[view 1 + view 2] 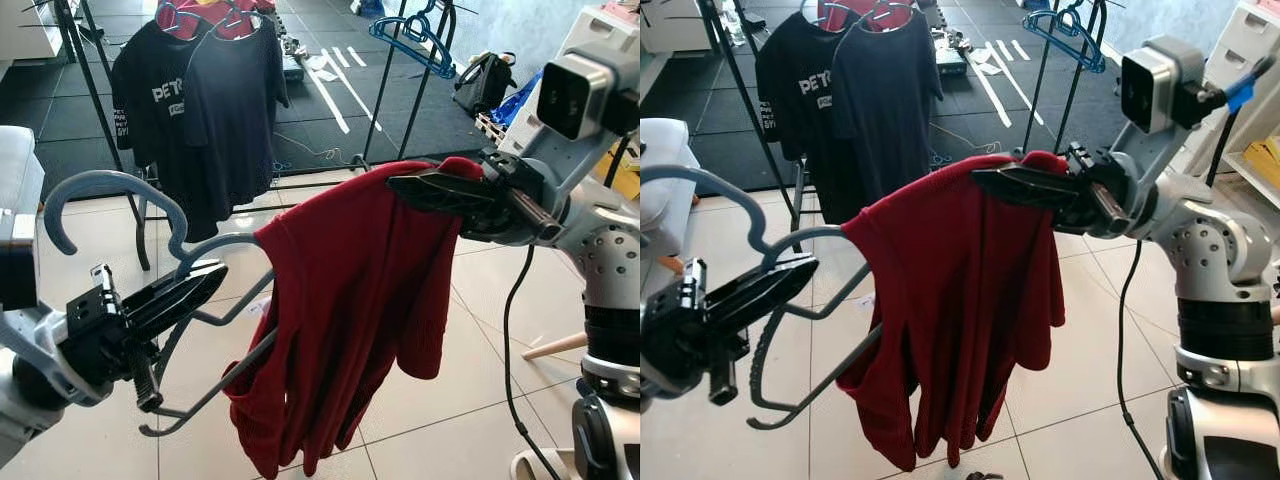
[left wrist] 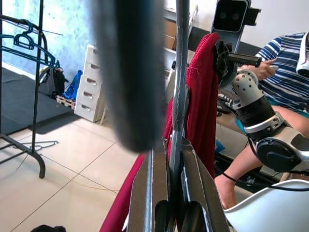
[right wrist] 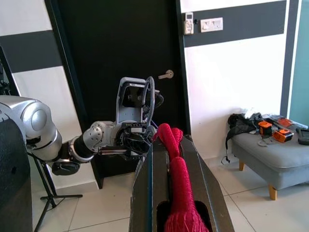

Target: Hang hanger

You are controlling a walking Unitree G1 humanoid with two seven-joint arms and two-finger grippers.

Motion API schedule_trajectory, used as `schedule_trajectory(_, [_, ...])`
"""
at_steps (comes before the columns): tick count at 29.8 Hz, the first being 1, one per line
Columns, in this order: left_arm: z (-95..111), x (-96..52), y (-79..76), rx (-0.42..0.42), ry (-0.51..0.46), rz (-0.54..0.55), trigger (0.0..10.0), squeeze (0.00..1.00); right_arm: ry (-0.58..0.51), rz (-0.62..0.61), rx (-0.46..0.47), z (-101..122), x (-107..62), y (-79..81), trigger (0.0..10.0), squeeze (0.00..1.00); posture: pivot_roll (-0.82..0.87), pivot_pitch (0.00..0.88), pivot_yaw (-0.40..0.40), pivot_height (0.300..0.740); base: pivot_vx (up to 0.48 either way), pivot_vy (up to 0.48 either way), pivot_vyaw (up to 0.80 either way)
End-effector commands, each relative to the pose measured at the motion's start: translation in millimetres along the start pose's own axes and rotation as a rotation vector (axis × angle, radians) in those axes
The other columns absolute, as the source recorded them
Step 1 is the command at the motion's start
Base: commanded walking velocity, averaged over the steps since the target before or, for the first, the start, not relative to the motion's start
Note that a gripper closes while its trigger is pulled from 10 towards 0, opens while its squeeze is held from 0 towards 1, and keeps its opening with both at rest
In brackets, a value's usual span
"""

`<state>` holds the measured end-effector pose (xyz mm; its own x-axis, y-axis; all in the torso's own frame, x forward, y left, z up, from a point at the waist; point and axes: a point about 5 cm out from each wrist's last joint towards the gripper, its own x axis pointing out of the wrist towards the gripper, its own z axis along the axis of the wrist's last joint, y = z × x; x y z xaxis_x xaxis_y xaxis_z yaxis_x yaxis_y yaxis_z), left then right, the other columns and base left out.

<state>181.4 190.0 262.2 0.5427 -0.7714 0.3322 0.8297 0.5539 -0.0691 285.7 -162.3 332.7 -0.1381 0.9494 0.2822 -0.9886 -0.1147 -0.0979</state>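
left eye view: left hand [image 1: 205,282] clamps hanger [image 1: 175,225]; right hand [image 1: 400,186] pinches red shirt [image 1: 350,300].

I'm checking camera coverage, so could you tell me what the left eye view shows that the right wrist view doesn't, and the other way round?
Left eye view alone: the clothes rack with two dark T-shirts, the blue hangers behind, and the grey hanger's hook.

Right wrist view alone: a black door, a grey sofa and wall switches.

Both: the red shirt, pinched by the right hand, and the left hand gripping the hanger.
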Motion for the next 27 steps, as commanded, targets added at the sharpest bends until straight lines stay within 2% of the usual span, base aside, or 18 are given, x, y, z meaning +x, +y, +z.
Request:
schedule_trajectory(1, [-0.6, 6.7, -12.7, -0.014, -0.005, -0.076, 0.0, 0.0, 0.004, 0.041, -0.009, 0.0, 7.0, 1.8, 0.0, 0.0, 0.0, 0.168, -0.081, 0.74, 0.0, 0.0, 0.0])
schedule_trajectory(8, [5.5, 2.8, -15.7, -0.033, -0.044, -0.104, 0.0, 0.0, 0.002, 0.012, -0.006, -2.9, 5.5, -2.0, 0.0, 0.0, 0.0, 0.172, -0.082, 0.74, 0.0, 0.0, 0.0])
schedule_trajectory(9, [7.1, 2.0, -16.3, -0.038, -0.06, -0.109, 0.0, 0.0, -0.005, -0.027, 0.004, -4.3, 4.8, -7.3, 10.0, 0.1, -0.01, 0.175, -0.083, 0.74, 0.0, 0.0, 0.0])
schedule_trajectory(10, [7.1, 2.0, -16.3, -0.038, -0.06, -0.109, 0.0, 0.0, -0.005, -0.027, 0.004, -4.3, 4.8, -7.3, 10.0, 0.1, -0.01, 0.175, -0.083, 0.74, 0.0, 0.0, 0.0])
schedule_trajectory(11, [8.3, 1.5, -16.8, -0.04, -0.073, -0.112, 0.0, 0.0, -0.012, -0.054, 0.011, -5.2, 3.6, -11.4, 10.0, 1.0, -0.01, 0.174, -0.085, 0.74, 0.0, 0.0, 0.0])
schedule_trajectory(12, [8.3, 1.5, -16.8, -0.04, -0.073, -0.112, 0.0, 0.0, -0.012, -0.054, 0.011, -5.2, 3.6, -11.4, 10.0, 1.0, -0.01, 0.174, -0.085, 0.74, 0.0, 0.0, 0.0])
schedule_trajectory(13, [9.7, 1.2, -16.2, -0.034, -0.083, -0.106, 0.0, 0.0, -0.017, -0.104, 0.012, -6.7, 1.3, -17.7, 10.0, 1.0, -0.01, 0.176, -0.087, 0.74, 0.0, 0.0, 0.0])
schedule_trajectory(17, [10.4, 1.5, -15.3, -0.031, -0.092, -0.1, 0.0, 0.0, -0.022, -0.127, 0.007, -7.1, -0.1, -20.0, 10.0, 1.0, -0.02, 0.18, -0.086, 0.74, 0.0, 0.0, 0.0])
schedule_trajectory(27, [11.7, 2.0, -15.3, -0.034, -0.104, -0.102, 0.0, 0.0, -0.042, -0.16, -0.01, -2.1, -5.3, -19.6, 10.0, 1.0, -0.02, 0.174, -0.086, 0.74, 0.0, 0.0, 0.0])
